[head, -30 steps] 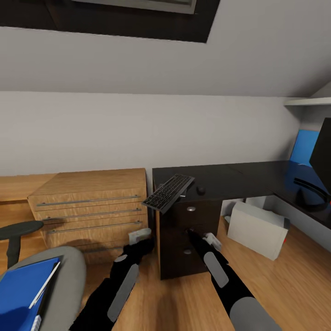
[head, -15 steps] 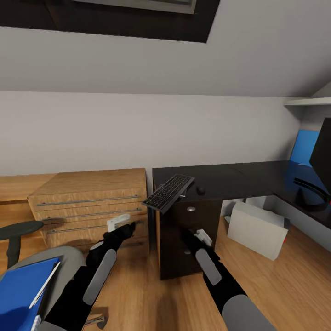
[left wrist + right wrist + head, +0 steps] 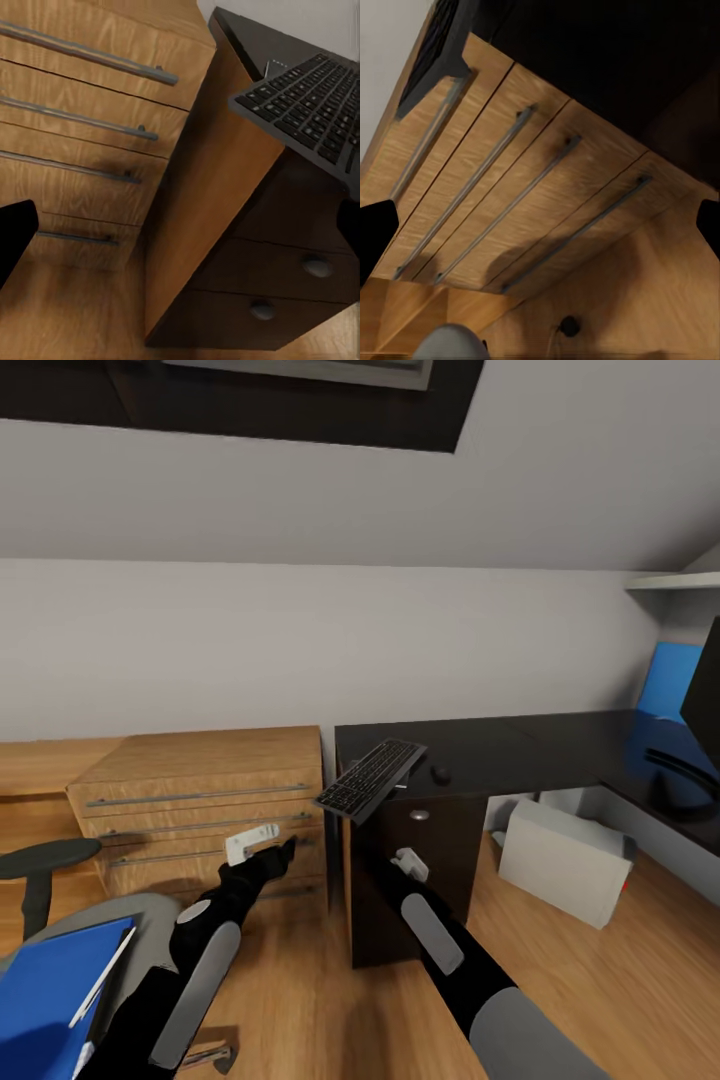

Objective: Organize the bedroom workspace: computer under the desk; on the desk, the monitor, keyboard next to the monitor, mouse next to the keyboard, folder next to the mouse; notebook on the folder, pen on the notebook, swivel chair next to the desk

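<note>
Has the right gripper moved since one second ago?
Yes. The right gripper rose and shifted toward the wood drawer chest, judged against the black drawer cabinet.

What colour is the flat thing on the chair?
Bright blue: the folder, best seen in the head view.

Soft, even light; faint shadows; slightly blurry renders.

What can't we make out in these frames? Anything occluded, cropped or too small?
- monitor, head view: cut off by the right edge; only a strip of screen and its stand show.
- folder, head view: cropped by the bottom-left corner.
- mouse, head view: a small dark blob, no detail.
- keyboard, head view: overhangs the desk corner; what supports it is unclear.
- left pincer, right pincer: too small to read the opening.
</note>
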`<state>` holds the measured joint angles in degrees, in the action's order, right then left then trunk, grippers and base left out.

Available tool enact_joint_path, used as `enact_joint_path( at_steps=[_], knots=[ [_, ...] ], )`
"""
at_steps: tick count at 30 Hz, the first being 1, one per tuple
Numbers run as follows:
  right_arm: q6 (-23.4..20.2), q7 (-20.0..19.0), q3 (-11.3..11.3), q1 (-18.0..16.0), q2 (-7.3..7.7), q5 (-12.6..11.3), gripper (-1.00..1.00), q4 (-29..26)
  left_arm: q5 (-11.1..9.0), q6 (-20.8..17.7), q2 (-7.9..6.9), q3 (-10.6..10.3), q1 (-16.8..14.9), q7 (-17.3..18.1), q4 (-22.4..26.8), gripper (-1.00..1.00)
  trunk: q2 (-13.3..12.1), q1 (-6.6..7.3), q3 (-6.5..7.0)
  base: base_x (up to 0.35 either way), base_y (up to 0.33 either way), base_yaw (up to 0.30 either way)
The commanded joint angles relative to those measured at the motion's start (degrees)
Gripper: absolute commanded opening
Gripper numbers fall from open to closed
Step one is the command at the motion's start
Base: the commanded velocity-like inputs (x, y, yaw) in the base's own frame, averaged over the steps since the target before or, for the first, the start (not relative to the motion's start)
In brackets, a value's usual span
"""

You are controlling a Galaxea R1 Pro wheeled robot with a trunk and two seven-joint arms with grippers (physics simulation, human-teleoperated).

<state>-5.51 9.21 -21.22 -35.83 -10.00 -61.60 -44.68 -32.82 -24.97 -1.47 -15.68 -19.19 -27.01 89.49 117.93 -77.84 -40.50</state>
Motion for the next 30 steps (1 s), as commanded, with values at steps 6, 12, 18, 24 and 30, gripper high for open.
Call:
enact_joint_path(
  at_steps=[6,12,18,24,30],
  knots=[
    [-0.19,0.34,-0.46,-0.03,0.0,-0.23,1.0,-0.16,-0.39,-0.08,-0.11,-0.4,3.13,-0.61,2.9,1.0,0.03,0.01,-0.06,0.0,0.0,0.225],
    [-0.05,-0.44,-0.55,-0.03,0.0,-0.1,1.0,-0.23,-0.37,-0.08,-0.04,-1.33,3.35,-0.61,2.73,1.0,0.03,0.01,-0.06,0.0,0.0,0.061],
    [-0.03,-2.09,-0.57,0.04,0.0,0.05,1.0,-0.23,-0.4,-0.08,-0.05,-1.99,3.37,-0.59,2.64,1.0,0.03,0.01,-0.06,0.0,0.0,0.005],
    [-0.02,-2.49,-0.58,0.05,0.69,0.01,1.0,-0.59,-0.4,-0.08,-0.08,-2.07,3.37,-0.6,2.36,1.0,0.03,0.01,-0.06,0.0,0.0,0.0],
    [-0.13,-2.58,-0.58,0.06,1.06,-0.04,1.0,-0.99,-0.53,-0.15,-0.11,-2.07,3.37,-0.59,2.23,1.0,0.03,0.01,-0.06,0.0,0.0,0.0]
  ],
)
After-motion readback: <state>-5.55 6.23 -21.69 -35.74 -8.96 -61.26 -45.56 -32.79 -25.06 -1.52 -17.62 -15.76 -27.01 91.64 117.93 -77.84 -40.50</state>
